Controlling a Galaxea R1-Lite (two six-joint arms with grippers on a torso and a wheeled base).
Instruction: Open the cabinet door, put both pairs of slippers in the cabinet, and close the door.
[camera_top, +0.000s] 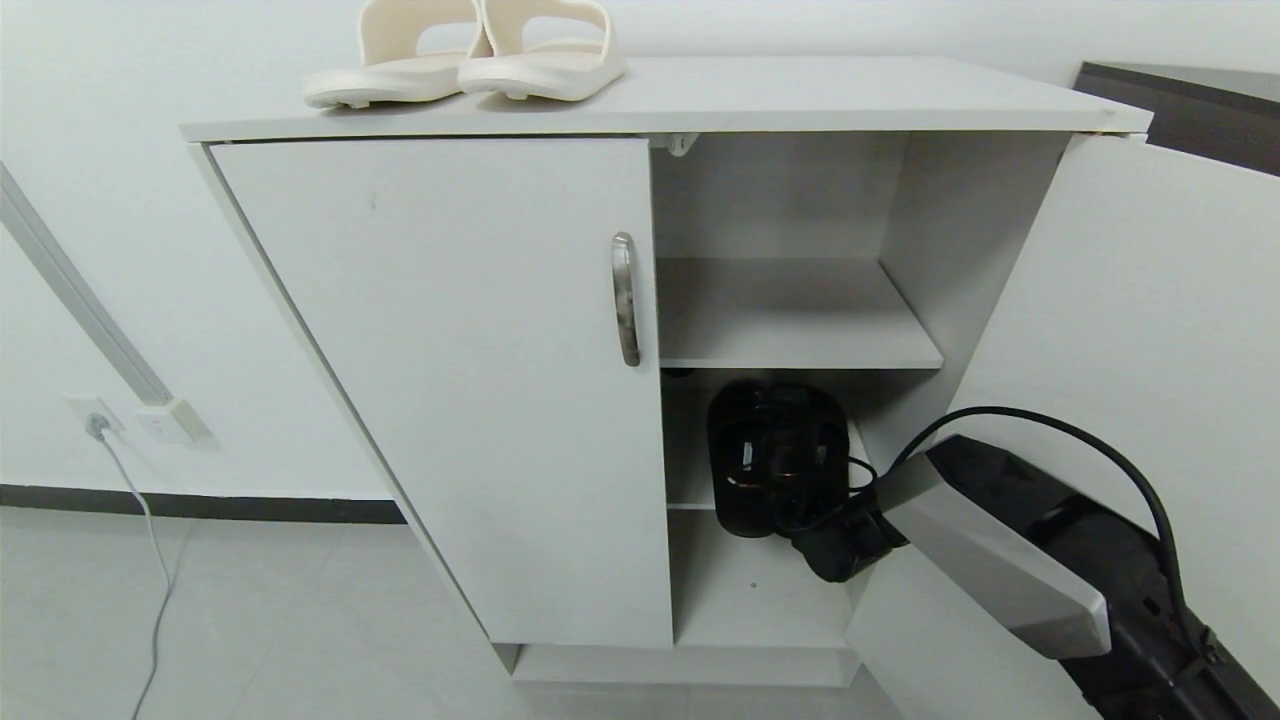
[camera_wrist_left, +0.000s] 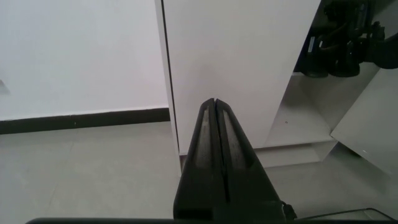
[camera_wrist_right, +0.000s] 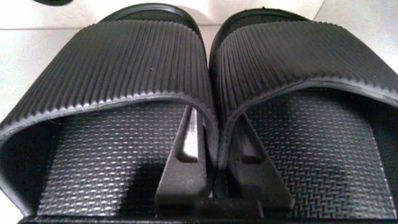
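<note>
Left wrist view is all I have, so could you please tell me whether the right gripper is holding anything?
Observer: Yes, the right gripper is shut on the black slippers, clamping the pair's two touching inner walls.
Operator: Thank you. Where is that pair?
Observer: In the open right half, below the upper shelf. I cannot tell whether it rests on anything.
Operator: And the other pair, please?
Observer: The cream slippers sit side by side on the cabinet top, above the shut left door.
</note>
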